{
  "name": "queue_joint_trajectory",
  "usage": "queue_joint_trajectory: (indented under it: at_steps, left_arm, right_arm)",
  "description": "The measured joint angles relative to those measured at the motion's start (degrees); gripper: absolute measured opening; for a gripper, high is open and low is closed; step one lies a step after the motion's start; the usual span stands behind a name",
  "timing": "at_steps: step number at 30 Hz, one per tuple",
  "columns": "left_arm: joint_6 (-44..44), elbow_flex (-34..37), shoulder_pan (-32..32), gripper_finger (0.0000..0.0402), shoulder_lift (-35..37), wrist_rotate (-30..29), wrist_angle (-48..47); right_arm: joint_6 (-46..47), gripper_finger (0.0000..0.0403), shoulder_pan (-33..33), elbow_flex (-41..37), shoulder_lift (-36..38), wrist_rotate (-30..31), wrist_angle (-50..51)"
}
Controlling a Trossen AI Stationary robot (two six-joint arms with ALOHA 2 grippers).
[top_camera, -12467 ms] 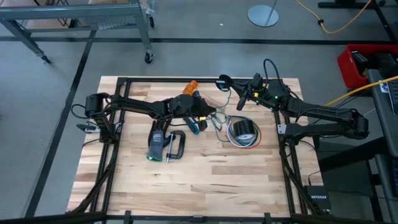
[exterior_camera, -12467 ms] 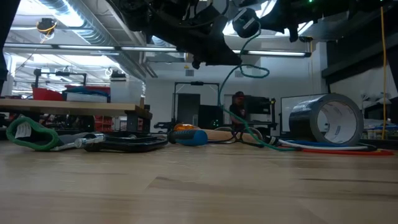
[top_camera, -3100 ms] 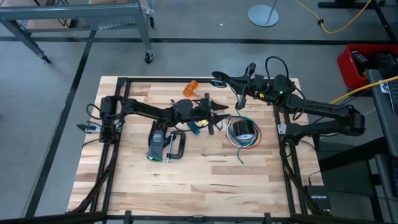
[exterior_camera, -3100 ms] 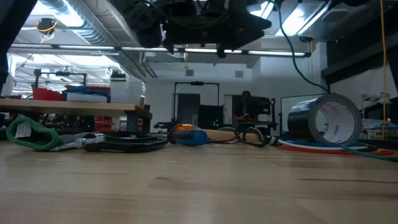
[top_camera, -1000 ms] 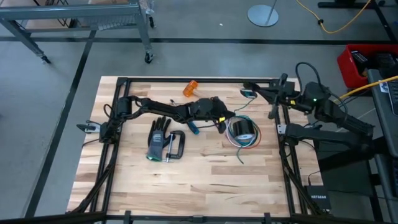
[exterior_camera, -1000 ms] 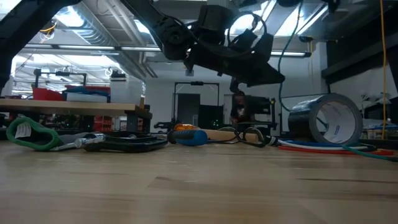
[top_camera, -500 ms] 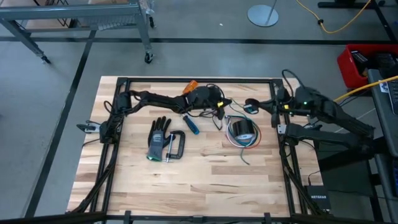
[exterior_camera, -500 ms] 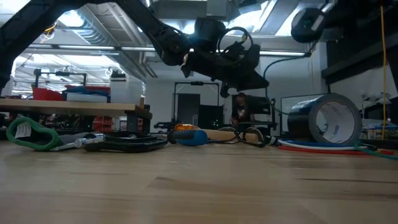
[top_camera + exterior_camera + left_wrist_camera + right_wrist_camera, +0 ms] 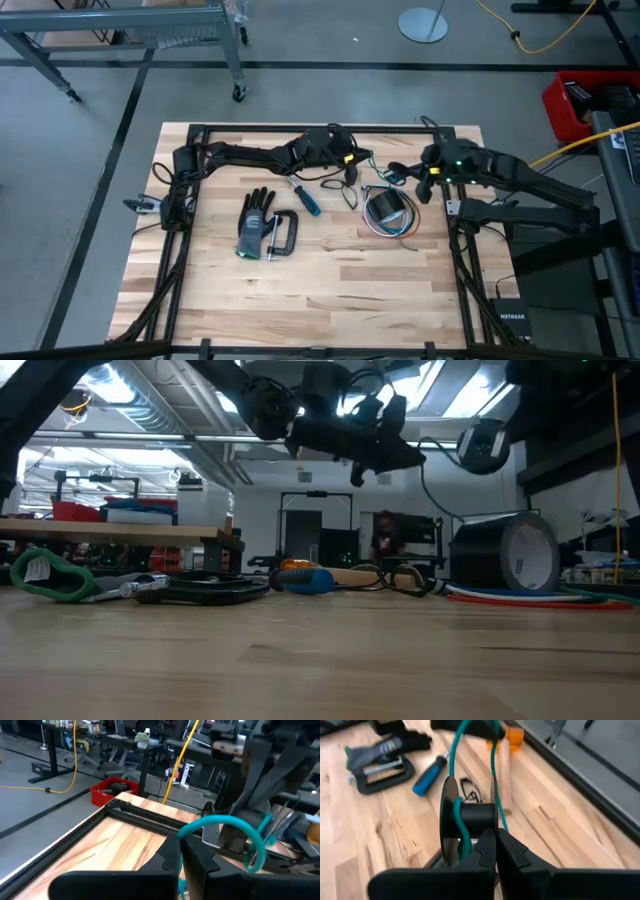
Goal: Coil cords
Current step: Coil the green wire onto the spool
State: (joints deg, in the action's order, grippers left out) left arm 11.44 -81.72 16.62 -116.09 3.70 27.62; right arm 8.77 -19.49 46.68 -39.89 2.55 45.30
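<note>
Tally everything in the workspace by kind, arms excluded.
Cords: 2 (teal cord, wire bundle)
Glasses: 1
Hand tools: 3 (screwdriver, clamp, hammer)
Glove: 1
Tape roll: 1
Spool: 1
Total: 9

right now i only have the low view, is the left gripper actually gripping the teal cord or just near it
Observer: Gripping it. The left wrist view shows the left gripper shut on the teal cord.
Operator: where does the cord run from there
Observer: To a black spool held by the right gripper; the right wrist view shows cord wrapped on its hub.
Operator: whats near the spool
Observer: From above, the tape roll stands on the table right beside it.
</note>
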Motion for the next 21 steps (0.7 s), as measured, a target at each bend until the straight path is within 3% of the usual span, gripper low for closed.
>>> queue_joint_trajectory:
  at_steps: [11,17,21]
  left_arm:
    - [-2.6,0.0,0.9,0.0,0.6,-0.6,-10.5]
    - [1.8,0.0,2.5,0.0,0.6,-0.7,-10.9]
    - [7.3,0.0,3.2,0.0,0.6,0.0,-10.8]
  right_arm:
    - [-1.5,0.0001,0.0,0.0,-8.0,-3.8,-1.4]
    - [-1.5,0.0001,0.0,0.0,-10.6,-5.6,-2.4]
    - [-0.6,0.0001,0.0,0.0,-12.1,-3.3,-2.7]
